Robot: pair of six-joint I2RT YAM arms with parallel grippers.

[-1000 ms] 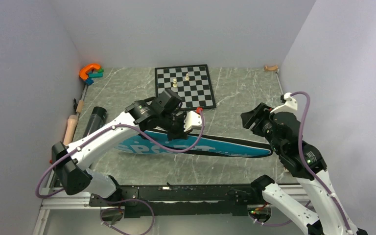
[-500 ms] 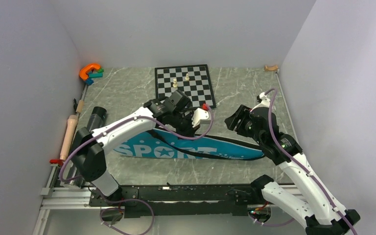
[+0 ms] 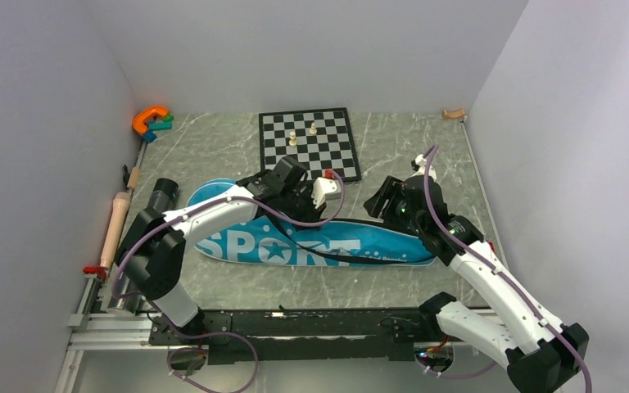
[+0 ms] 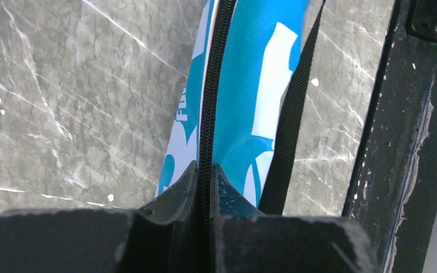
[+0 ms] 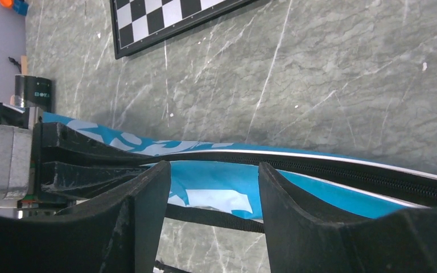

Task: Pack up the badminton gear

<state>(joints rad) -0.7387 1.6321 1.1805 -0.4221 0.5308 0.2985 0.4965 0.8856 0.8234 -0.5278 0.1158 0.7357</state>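
The blue racket-shaped "SPORT" bag (image 3: 295, 244) lies across the middle of the table. My left gripper (image 3: 307, 214) is shut on the bag's black zipper edge (image 4: 209, 114); its black strap (image 4: 289, 131) runs alongside. My right gripper (image 3: 381, 205) is open and empty just above the bag's narrow end (image 5: 296, 187). The black lettered tube (image 3: 162, 196) lies at the left beside the bag's wide end and shows in the right wrist view (image 5: 33, 88). Rackets and shuttlecocks are out of view.
A chessboard (image 3: 308, 144) with two pale pieces lies behind the bag. An orange C-shaped toy (image 3: 150, 120) sits in the far left corner. A wooden roller (image 3: 115, 225) lies along the left wall. A black rail (image 3: 295, 321) runs along the near edge.
My left gripper has lowered the bag's upper edge toward the back, so the bag now lies flatter with SPORT fully showing. My right gripper has moved left and forward, closer to the bag's narrow end.
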